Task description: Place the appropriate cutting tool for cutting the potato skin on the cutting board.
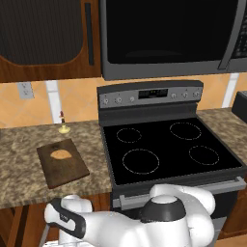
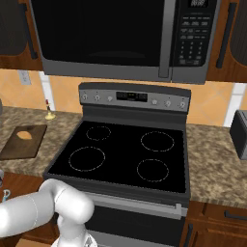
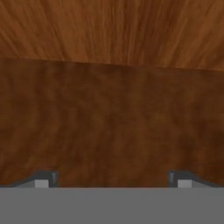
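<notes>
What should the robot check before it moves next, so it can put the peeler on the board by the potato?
1. Cutting board lies flat on the counter left of the stove: ok.
2. Potato sits on the board, leaving bare room beside it: ok.
3. Pincer open: ok, its tips stand far apart and nothing is between them.
4. What the pincer faces: not ok, close brown wood, not the counter top.
5. Peeler located: cannot tell, no picture shows it.
6. Small candlestick-like thing behind the board is clear of it: ok.
</notes>
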